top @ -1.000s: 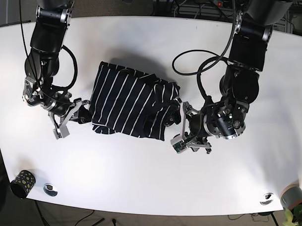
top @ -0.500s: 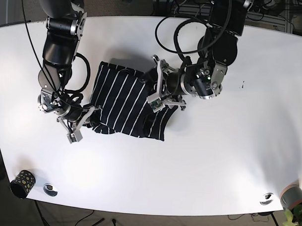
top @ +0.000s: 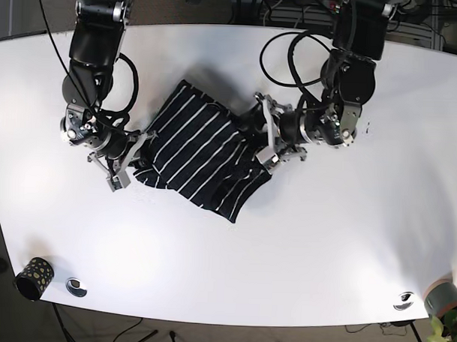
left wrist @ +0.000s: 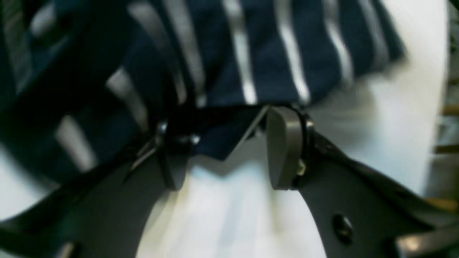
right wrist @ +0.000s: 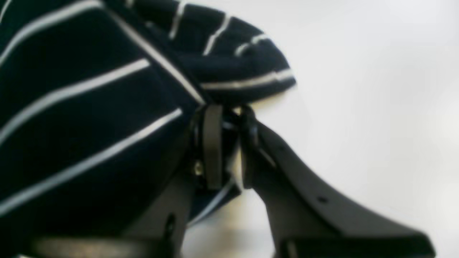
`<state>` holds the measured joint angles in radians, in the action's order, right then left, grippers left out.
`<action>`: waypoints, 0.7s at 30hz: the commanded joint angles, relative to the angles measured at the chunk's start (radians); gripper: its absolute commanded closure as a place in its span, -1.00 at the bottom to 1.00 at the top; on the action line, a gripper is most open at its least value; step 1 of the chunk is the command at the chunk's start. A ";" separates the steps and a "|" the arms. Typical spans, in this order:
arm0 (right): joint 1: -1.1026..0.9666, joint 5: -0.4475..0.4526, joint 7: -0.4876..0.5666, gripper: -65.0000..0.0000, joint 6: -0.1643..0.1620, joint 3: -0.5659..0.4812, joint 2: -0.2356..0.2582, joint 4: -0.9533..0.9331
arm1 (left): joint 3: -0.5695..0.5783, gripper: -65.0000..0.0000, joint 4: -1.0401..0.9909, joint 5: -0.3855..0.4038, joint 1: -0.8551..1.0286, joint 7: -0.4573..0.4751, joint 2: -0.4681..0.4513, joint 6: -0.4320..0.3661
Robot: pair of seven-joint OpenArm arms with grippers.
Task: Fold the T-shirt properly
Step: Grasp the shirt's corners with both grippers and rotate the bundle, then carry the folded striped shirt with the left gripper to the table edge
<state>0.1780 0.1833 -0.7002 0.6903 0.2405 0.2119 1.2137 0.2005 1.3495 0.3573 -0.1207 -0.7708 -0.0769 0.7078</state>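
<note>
The T-shirt (top: 203, 149), navy with thin white stripes, lies bunched and slanted in the middle of the white table (top: 323, 242). My right gripper (top: 122, 167) is at its lower left corner. In the right wrist view that gripper (right wrist: 229, 143) has its fingers nearly together, pinching the T-shirt's (right wrist: 89, 118) edge. My left gripper (top: 268, 142) is at the shirt's right edge. In the left wrist view it (left wrist: 227, 150) stands open, with a corner of the blurred T-shirt (left wrist: 251, 61) hanging between the fingers (left wrist: 283, 150).
A patterned cup (top: 34, 277) and a small round disc (top: 76, 286) sit at the front left edge. Another disc (top: 404, 301) and a grey pot (top: 442, 297) with a plant are at the front right. Cables (top: 292, 61) loop off the left arm.
The left gripper swung from off the shirt's lower right up onto its right edge. The right gripper came down. The shirt shifted and now lies diagonally.
</note>
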 commanded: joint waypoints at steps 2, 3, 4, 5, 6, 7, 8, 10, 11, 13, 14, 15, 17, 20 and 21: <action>-0.033 0.003 -0.037 0.75 0.008 -0.003 -0.036 0.116 | -0.008 0.04 0.009 -0.013 -0.050 -0.006 -0.060 -0.010; -0.048 0.003 -0.049 0.75 0.008 -0.003 -0.047 0.140 | -0.009 0.04 0.009 -0.013 -0.060 -0.005 -0.073 -0.010; -0.067 0.003 -0.068 0.75 0.008 -0.003 -0.072 0.171 | -0.011 0.04 0.005 -0.013 -0.078 -0.003 -0.090 -0.010; -0.077 0.003 -0.082 0.75 0.008 -0.005 -0.090 0.193 | -0.011 0.04 -0.003 -0.013 -0.092 -0.003 -0.102 -0.010; -0.088 0.000 -0.095 0.75 0.008 -0.005 -0.111 0.216 | -0.011 0.04 -0.011 -0.013 -0.109 -0.003 -0.117 -0.010; -0.099 -0.001 -0.108 0.75 0.008 -0.005 -0.136 0.236 | -0.013 0.04 -0.017 -0.011 -0.129 -0.003 -0.133 -0.010; -0.105 0.002 -0.117 0.75 0.008 -0.007 -0.156 0.249 | -0.013 0.04 -0.015 -0.011 -0.144 -0.005 -0.145 -0.010; -0.108 0.000 -0.137 0.75 0.008 -0.016 -0.197 0.260 | -0.013 0.04 -0.011 -0.007 -0.164 -0.006 -0.166 -0.010; -0.107 -0.003 -0.148 0.75 0.008 -0.040 -0.220 0.262 | -0.013 0.04 0.002 -0.007 -0.175 -0.009 -0.176 -0.010; -0.107 0.002 -0.157 0.75 0.008 -0.089 -0.240 0.263 | -0.016 0.04 0.041 -0.008 -0.184 -0.031 -0.186 -0.010; -0.108 0.003 -0.158 0.75 0.008 -0.129 -0.254 0.263 | -0.028 0.04 0.080 -0.008 -0.184 -0.059 -0.197 -0.010; -0.110 0.003 -0.158 0.76 0.008 -0.163 -0.263 0.263 | -0.045 0.04 0.110 -0.010 -0.184 -0.086 -0.199 -0.010; -0.111 0.003 -0.164 0.76 0.008 -0.226 -0.289 0.263 | -0.072 0.03 0.155 -0.013 -0.184 -0.131 -0.189 -0.010; -0.113 0.003 -0.177 0.76 0.008 -0.306 -0.322 0.274 | -0.106 0.03 0.212 -0.013 -0.182 -0.175 -0.159 -0.010; -0.114 0.003 -0.181 0.76 0.008 -0.315 -0.323 0.286 | -0.115 0.02 0.226 -0.013 -0.178 -0.181 -0.145 -0.023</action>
<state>0.0463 0.1688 -0.8959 0.6930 -0.0643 -0.1043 1.4590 0.0994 1.5318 0.3252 -0.2794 -0.9577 -0.2443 0.6971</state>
